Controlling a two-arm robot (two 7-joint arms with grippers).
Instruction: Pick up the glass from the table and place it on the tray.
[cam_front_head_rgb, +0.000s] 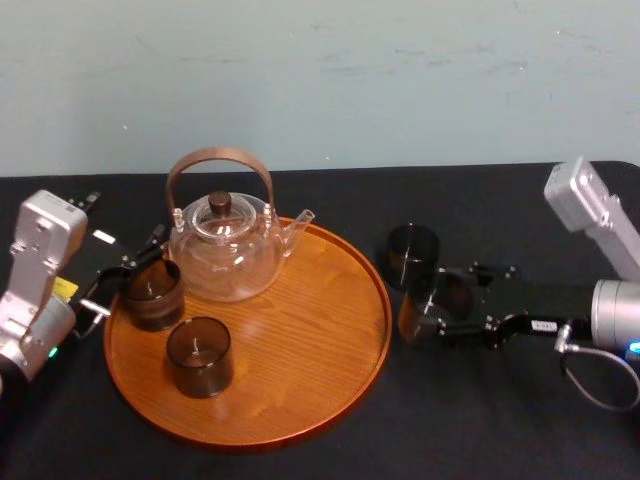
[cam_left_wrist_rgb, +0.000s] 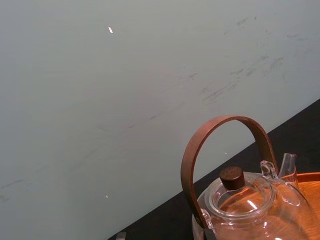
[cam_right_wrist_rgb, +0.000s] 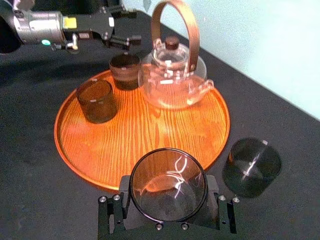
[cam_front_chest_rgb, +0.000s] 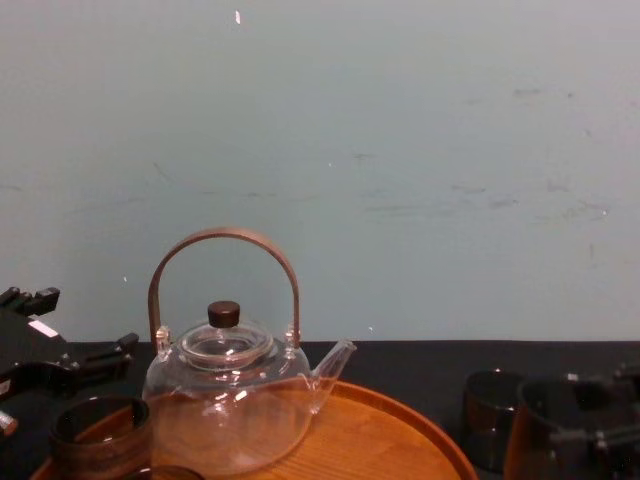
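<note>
Clamped in the right gripper (cam_front_head_rgb: 440, 300), the glass (cam_right_wrist_rgb: 168, 184) was just outside the tray's (cam_front_head_rgb: 300, 330) right edge, not yet placed; a second glass (cam_front_head_rgb: 412, 252) stood on the table (cam_front_head_rgb: 500, 420). Left gripper (cam_front_head_rgb: 130, 268) idled, fingers apart, at the tray's left edge.

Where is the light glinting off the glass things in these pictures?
Right wrist view: white streaks cross the glass gripped by the right gripper and the spare glass on the table. Head view: bright specks on the teapot, left gripper open left of it. Chest view: glints on the teapot's body.
</note>
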